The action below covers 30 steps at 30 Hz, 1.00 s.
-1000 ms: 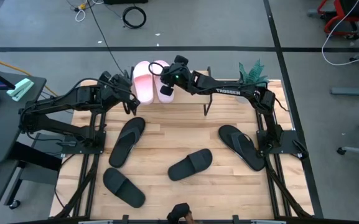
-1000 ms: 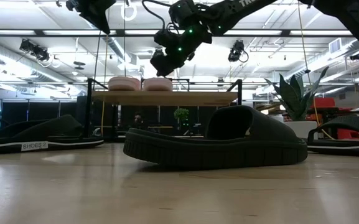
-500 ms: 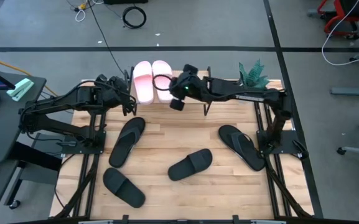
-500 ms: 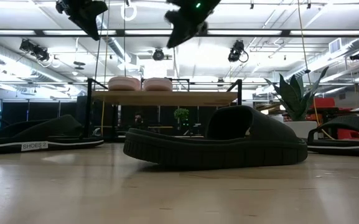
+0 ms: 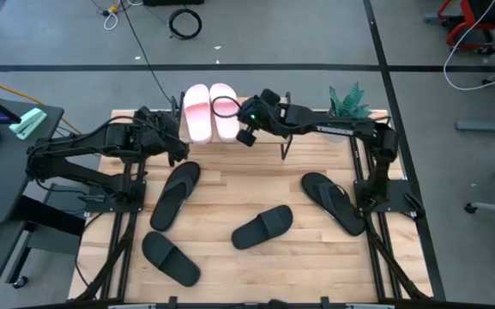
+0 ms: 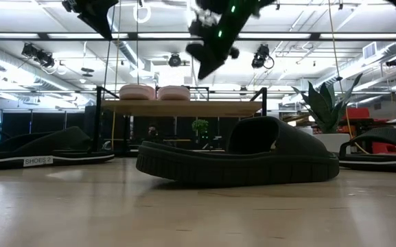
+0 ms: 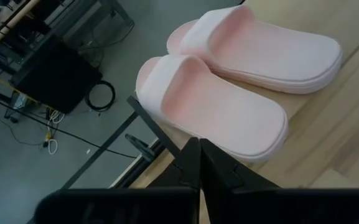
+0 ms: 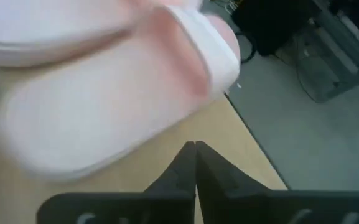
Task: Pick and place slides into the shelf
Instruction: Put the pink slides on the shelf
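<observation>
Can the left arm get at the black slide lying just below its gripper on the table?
Probably yes. The left gripper, shut and empty, hangs just beyond the black slide, and nothing lies between them; the right gripper is off by the shelf.

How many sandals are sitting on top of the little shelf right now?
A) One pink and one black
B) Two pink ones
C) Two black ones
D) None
B: the two pink slides lie side by side on the shelf, while all four black slides lie on the table.
</observation>
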Each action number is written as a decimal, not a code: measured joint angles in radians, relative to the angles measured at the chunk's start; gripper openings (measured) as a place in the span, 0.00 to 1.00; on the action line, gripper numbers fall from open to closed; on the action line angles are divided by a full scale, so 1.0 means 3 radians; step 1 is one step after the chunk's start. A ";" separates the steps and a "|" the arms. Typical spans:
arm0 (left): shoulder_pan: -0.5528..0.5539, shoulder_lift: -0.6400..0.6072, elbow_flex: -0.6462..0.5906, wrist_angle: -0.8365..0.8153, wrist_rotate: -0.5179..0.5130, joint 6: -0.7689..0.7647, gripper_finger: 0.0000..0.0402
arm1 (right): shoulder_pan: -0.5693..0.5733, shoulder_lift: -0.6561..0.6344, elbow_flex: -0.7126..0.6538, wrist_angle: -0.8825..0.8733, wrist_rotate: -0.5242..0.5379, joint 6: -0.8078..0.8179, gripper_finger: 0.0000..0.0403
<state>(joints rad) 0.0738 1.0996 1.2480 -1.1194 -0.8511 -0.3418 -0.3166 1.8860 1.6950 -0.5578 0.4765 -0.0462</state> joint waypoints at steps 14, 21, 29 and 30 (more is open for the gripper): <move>0.0001 -0.0001 -0.0001 0.0000 0.0001 0.0091 0.05 | -0.0364 0.0444 -0.0001 0.0292 -0.0387 0.0256 0.01; 0.0003 -0.0001 -0.0001 0.0006 0.0003 0.0200 0.02 | -0.0361 0.0573 -0.0001 0.0721 -0.0907 0.0251 0.01; 0.0003 -0.0001 -0.0001 0.0016 0.0001 0.0193 0.05 | -0.0293 0.0582 0.0000 0.0815 -0.0922 0.0154 0.00; 0.0003 -0.0001 -0.0001 0.0017 0.0001 0.0193 0.05 | -0.0275 0.0579 -0.0002 0.0842 -0.0943 0.0151 0.00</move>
<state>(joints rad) 0.0746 1.0992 1.2476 -1.1145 -0.8509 -0.2840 -0.3990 2.0596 1.6943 -0.3052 0.1935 -0.0010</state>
